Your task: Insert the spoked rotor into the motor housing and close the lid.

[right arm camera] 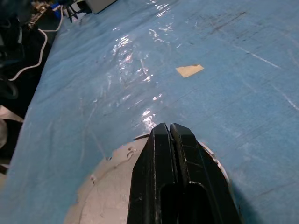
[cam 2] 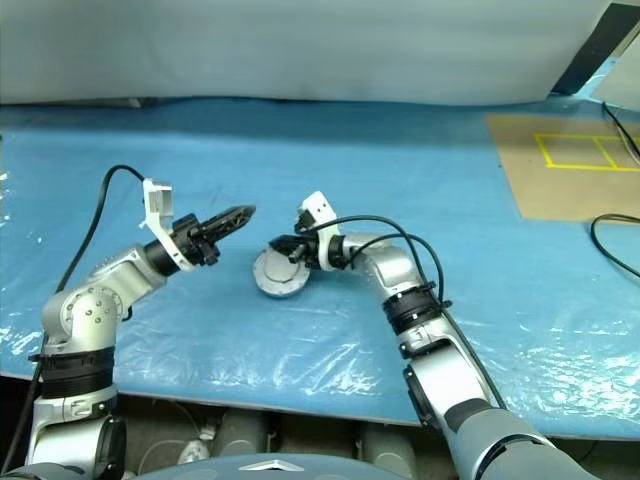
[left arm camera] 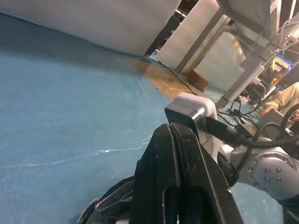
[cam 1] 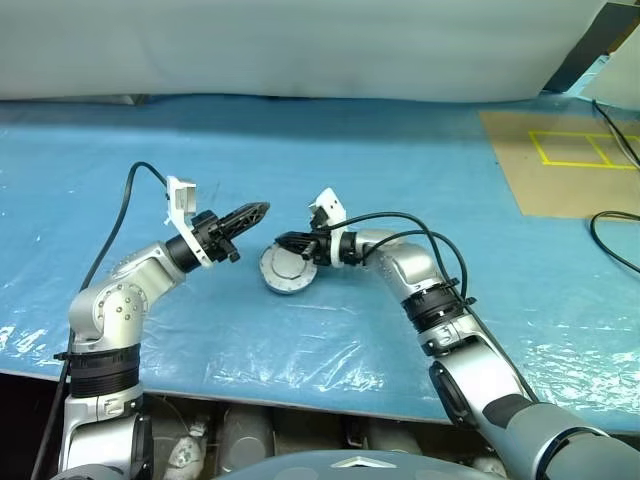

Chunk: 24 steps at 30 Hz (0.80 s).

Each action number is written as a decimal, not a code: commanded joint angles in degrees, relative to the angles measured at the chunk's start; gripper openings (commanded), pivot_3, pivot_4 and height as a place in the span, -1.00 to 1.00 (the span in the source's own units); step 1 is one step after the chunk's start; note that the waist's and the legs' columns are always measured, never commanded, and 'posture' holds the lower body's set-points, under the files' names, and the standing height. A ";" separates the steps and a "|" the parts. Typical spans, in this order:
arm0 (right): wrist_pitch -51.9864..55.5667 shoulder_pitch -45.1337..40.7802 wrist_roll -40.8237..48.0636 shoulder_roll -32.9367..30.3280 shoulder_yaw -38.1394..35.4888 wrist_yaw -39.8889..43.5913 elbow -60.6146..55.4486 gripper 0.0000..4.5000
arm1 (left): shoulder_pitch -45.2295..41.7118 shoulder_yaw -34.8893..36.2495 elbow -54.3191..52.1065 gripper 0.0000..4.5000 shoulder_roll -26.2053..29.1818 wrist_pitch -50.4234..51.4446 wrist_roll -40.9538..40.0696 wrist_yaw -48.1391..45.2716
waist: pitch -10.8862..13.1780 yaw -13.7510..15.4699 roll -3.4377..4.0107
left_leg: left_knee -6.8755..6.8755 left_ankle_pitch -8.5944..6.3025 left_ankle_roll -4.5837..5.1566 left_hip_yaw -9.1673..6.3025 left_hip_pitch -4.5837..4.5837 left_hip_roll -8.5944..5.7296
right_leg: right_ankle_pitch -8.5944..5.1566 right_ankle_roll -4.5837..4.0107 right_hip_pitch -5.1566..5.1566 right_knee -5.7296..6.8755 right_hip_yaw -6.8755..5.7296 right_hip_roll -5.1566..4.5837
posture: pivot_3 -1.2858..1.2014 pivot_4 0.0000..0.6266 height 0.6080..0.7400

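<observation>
The motor housing (cam 1: 288,278) is a short silver can on the blue sheet at mid-table. A plain grey disc, the lid (right arm camera: 110,186), lies flat over its top. The spoked rotor is out of view. My right gripper (cam 1: 279,240) reaches in from the right. It is shut with nothing between its fingers (right arm camera: 161,154), and its tips hang over the lid's far edge; whether they touch it I cannot tell. My left gripper (cam 1: 260,209) is shut and empty. It floats above the sheet just left of the housing, pointing toward the right gripper (left arm camera: 112,203).
A brown board with yellow tape lines (cam 1: 570,160) lies at the far right, with a black cable (cam 1: 612,238) beside it. A small tan scrap (right arm camera: 189,70) lies on the wrinkled blue sheet (cam 1: 400,170). A person's arm (left arm camera: 280,98) shows beyond the table.
</observation>
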 commanded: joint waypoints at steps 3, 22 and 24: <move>7.12 -0.75 8.35 -4.00 -4.36 5.11 -14.95 -1.00 | 1.36 1.12 -0.83 -0.98 2.51 -0.04 -2.11 -1.06 | 0.00 0.13 0.00 | -0.01 0.00 0.01 0.00 -0.09 0.00 | 0.05 0.09 -0.09 0.00 0.00 0.01 | 0.03 -0.52 1.00; -2.62 4.19 -1.44 -9.30 4.42 6.40 -17.33 0.98 | 10.21 2.81 -3.72 -1.00 5.15 -3.09 -2.26 -0.35 | 0.00 0.00 0.00 | -0.06 0.00 0.00 0.05 -0.07 0.01 | 0.00 0.02 -0.13 -0.04 0.03 0.02 | 0.03 -0.52 1.00; -3.59 4.27 -2.51 -9.16 5.71 7.21 -16.85 0.98 | 10.98 3.47 -4.23 -1.00 5.46 -2.81 -3.06 -0.17 | 0.00 -0.01 0.00 | -0.07 0.00 0.00 0.05 -0.07 0.00 | 0.01 0.02 -0.13 -0.04 0.03 0.02 | 0.03 -0.52 1.00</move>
